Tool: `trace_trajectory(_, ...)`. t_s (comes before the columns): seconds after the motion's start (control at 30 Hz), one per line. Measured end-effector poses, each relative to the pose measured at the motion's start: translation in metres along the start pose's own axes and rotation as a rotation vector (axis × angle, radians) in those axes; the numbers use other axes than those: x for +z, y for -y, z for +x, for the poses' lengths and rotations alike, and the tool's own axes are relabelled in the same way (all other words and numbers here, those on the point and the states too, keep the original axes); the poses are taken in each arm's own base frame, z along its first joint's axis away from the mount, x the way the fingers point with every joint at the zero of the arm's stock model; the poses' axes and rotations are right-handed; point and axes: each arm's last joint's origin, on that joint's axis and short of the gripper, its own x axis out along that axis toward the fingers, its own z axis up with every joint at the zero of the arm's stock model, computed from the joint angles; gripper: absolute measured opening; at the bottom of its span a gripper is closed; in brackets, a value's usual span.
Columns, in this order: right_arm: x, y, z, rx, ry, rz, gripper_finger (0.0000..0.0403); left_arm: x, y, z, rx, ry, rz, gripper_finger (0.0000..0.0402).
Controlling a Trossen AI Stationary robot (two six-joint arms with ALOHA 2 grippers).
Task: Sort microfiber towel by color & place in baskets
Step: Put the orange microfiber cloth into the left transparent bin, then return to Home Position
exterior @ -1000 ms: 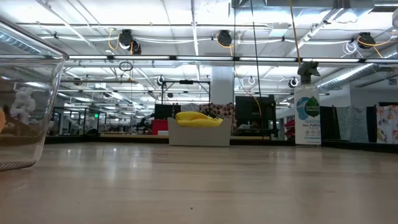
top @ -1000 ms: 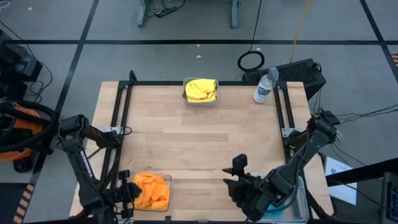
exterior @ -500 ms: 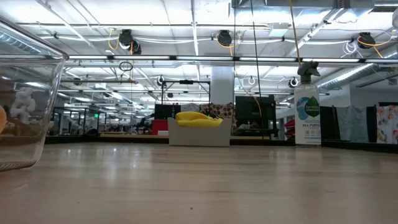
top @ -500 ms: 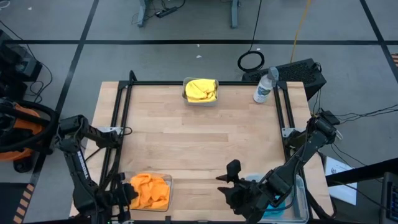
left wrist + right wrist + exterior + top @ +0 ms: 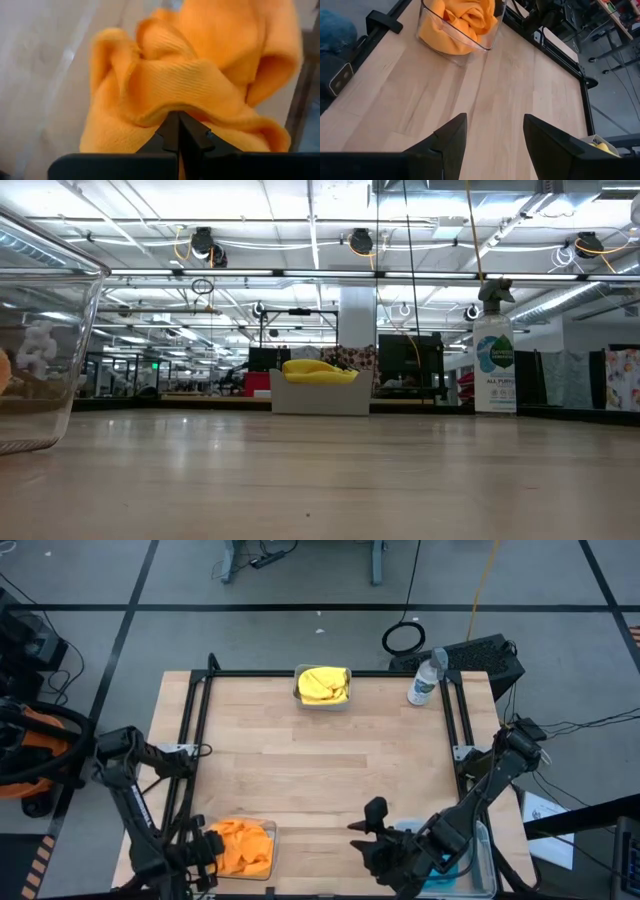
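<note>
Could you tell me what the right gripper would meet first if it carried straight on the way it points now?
Probably the clear basket holding the orange towels. The open right gripper faces across bare table toward it, though its line may run slightly to one side; depth is hard to judge.

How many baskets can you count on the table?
3: the small basket at the far edge, a clear basket near-left, another near-right, largely hidden by the right arm.

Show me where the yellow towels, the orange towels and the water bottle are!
yellow towels (image 5: 323,683), high view, on the top of the heap in the small basket.
orange towels (image 5: 243,845), high view, on the middle of the pile in its clear basket.
water bottle (image 5: 425,682), high view, on its label.
</note>
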Motion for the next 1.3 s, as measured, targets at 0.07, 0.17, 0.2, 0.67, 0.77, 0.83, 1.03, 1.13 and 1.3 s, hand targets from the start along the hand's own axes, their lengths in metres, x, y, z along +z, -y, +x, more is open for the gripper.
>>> trace_trajectory(0.07,0.000,-0.001,-0.001,0.002,0.000,-0.003,0.0187,-0.003,0.001,0.011,-0.038,-0.002,-0.004,0.0004)
trace_trajectory(0.17,0.000,-0.001,-0.001,0.002,0.000,0.003,0.0187,-0.004,0.001,0.024,-0.065,-0.013,-0.029,0.0003)
trace_trajectory(0.2,0.000,-0.001,-0.001,0.002,0.001,0.006,0.0187,-0.003,0.000,0.026,-0.063,-0.021,-0.032,0.0004)
trace_trajectory(0.67,0.006,0.013,-0.014,0.034,0.059,-0.114,0.0170,0.047,-0.020,-0.031,0.101,0.213,0.189,0.0005)
trace_trajectory(0.77,0.007,0.029,-0.018,0.079,0.079,-0.111,0.0145,0.073,-0.026,-0.034,0.126,0.283,0.291,0.0003)
trace_trajectory(0.83,0.000,0.041,-0.018,0.095,0.080,-0.118,0.0125,0.091,-0.029,-0.033,0.150,0.340,0.370,0.0003)
trace_trajectory(1.03,-0.048,0.066,-0.001,0.108,0.190,-0.071,0.0063,0.144,-0.031,-0.019,0.328,0.584,0.528,0.0003)
trace_trajectory(1.13,-0.087,0.077,0.008,0.114,0.292,-0.028,0.0036,0.166,-0.030,-0.006,0.297,0.671,0.553,0.0002)
trace_trajectory(1.3,-0.143,0.090,0.016,0.124,0.449,0.108,0.0003,0.201,-0.046,0.038,-0.057,0.853,0.622,0.0002)
